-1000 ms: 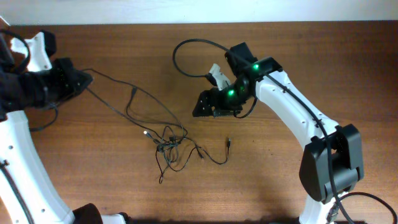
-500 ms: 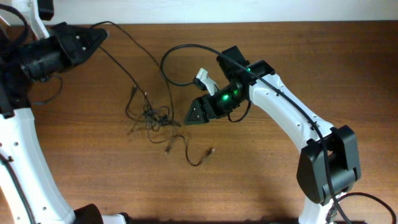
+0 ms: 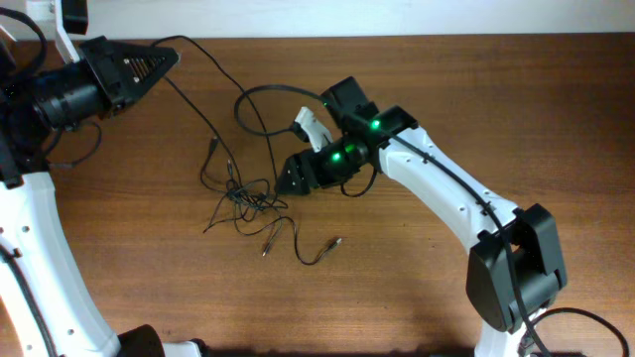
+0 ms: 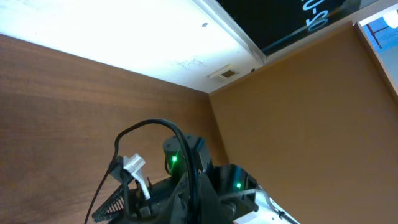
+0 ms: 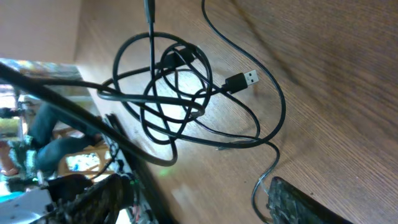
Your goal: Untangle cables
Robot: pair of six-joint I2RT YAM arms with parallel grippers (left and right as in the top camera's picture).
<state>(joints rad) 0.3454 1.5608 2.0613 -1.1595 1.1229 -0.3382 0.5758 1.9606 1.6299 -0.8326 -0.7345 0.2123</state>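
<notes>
Several cables (image 3: 248, 198) knot just beside the spread right hand (image 3: 288, 182), toward the left edge of the bench (image 3: 516, 109); the left hand (image 3: 169, 56), pinching one strand, hangs farther off.

The overhead view is bright and even, with faint shadows on the table (image 3: 516, 109); the pale strip (image 3: 397, 15) along the top edge is washed out. Green lights (image 3: 337, 156) glow at centre. The left wrist view's upper left is blown out white. In the right wrist view glare whitens the wood behind the cables (image 5: 168, 93); the lower left is blurred.
</notes>
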